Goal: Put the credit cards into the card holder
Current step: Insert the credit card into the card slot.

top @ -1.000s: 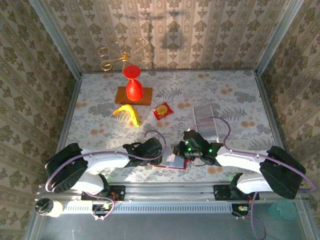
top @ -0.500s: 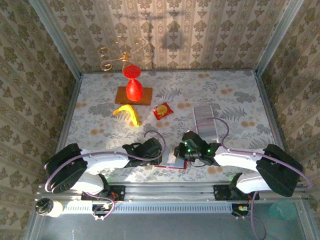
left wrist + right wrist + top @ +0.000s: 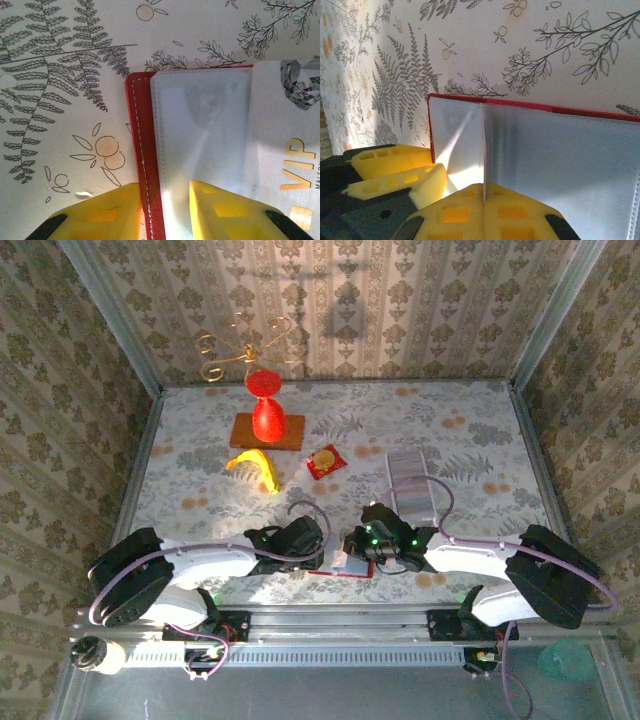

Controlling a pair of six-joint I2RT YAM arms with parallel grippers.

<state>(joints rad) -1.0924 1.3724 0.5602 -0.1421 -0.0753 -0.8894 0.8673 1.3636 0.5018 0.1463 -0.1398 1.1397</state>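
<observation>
A credit card (image 3: 282, 115), pinched in the right pincer (image 3: 483, 191), must be slid into the sleeve (image 3: 200, 125) of the card holder (image 3: 140, 130), steadied by the half-spread left pincer (image 3: 165, 202).

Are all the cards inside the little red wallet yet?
Not yet. Done: the card holder lies open on the table. In hand: the left tool rests on its edge, jaws apart, while the right tool pinches what looks like a card by its thin edge over the pale pocket.
</observation>
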